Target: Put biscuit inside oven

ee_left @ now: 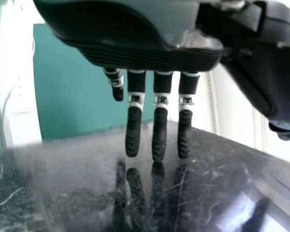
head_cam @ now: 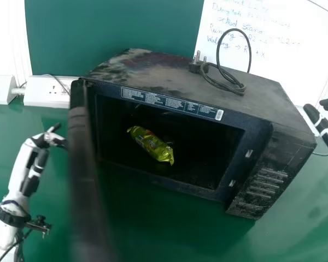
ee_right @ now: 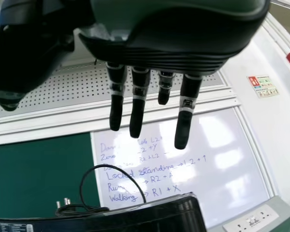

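The biscuit packet (head_cam: 152,145) is lying inside the oven (head_cam: 284,131), on the floor of its dark cavity, with its long axis slanting from the far left towards the near right. It is resting well inside the opening, so the placing itself is looking finished, and closing up is probably what is remaining.

The door (head_cam: 86,180) is standing wide open on the oven's left, its free edge pointing back towards the robot. The left hand (ee_left: 145,50) is the nearer one to it and is moving on its outer side, so the door is coming between that hand and the packet. Its fingers (ee_left: 159,135) are hanging straight and released, tips at or just beside a glossy dark panel, seemingly the door's outer face; whether they are touching is not certain.

The right hand (ee_right: 154,48) is hovering off the oven's right side, its fingers also straight and holding nothing, with the plug (head_cam: 197,66) and its cord lying on the oven's top.

The coming move is likely calling for the left hand to be pushing the door rightwards, swinging it round its hinge across the opening. Pushing too close to the hinge could be needing more force, and a hard shove could be sliding the oven on the desk (head_cam: 153,226).
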### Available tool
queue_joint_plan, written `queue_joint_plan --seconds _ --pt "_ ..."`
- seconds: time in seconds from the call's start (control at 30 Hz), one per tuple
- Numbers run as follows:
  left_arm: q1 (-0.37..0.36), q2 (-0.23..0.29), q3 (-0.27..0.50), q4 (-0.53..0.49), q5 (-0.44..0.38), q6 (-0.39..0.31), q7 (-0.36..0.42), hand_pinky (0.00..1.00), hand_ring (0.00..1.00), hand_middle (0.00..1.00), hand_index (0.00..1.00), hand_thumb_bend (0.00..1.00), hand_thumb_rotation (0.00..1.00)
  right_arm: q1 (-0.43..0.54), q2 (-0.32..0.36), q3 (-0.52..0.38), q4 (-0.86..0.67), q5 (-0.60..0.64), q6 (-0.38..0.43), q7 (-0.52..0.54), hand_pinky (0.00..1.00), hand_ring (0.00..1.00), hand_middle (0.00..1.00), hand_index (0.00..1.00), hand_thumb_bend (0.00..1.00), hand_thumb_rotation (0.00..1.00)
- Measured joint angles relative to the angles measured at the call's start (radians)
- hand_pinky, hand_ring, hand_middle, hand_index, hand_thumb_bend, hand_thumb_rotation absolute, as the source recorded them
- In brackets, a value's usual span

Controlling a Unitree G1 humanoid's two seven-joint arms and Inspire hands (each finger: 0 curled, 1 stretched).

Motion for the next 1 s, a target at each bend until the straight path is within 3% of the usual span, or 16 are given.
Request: queue_joint_plan --seconds 0.2,0.33,0.57,0.83,0.93,1.0 --pt "0.018 0.008 -0.046 -0.044 0.050 -0.001 -0.005 0.36 0.43 0.47 0.49 0.51 0.06 0.017 -0.017 0.000 0.001 -0.001 0.028 -0.027 0.50 0.65 0.73 0.75 0.93 0.61" --pt "0.023 0.011 -0.065 -0.053 0.071 -0.001 -0.010 0.36 0.43 0.47 0.49 0.51 0.06 0.026 -0.022 0.000 0.008 0.007 0.033 -0.036 0.47 0.64 0.72 0.75 0.95 0.60" --pt "0.028 0.019 -0.085 -0.048 0.069 -0.005 -0.023 0.40 0.46 0.50 0.49 0.51 0.06 0.028 -0.027 -0.004 0.016 0.050 0.050 -0.052 0.53 0.68 0.74 0.74 0.95 0.57" --pt "0.028 0.024 -0.088 -0.022 0.048 -0.006 -0.042 0.43 0.50 0.53 0.49 0.51 0.06 0.029 -0.041 -0.003 0.014 0.084 0.103 -0.062 0.39 0.57 0.69 0.75 0.93 0.55" --pt "0.028 0.025 -0.088 -0.020 0.042 -0.006 -0.050 0.45 0.51 0.55 0.49 0.51 0.06 0.034 -0.049 -0.003 0.014 0.089 0.103 -0.075 0.37 0.56 0.69 0.74 0.89 0.55" --pt "0.028 0.025 -0.088 -0.011 0.042 -0.007 -0.053 0.47 0.53 0.56 0.49 0.51 0.06 0.039 -0.054 -0.003 0.013 0.090 0.102 -0.084 0.41 0.60 0.71 0.74 0.92 0.56"
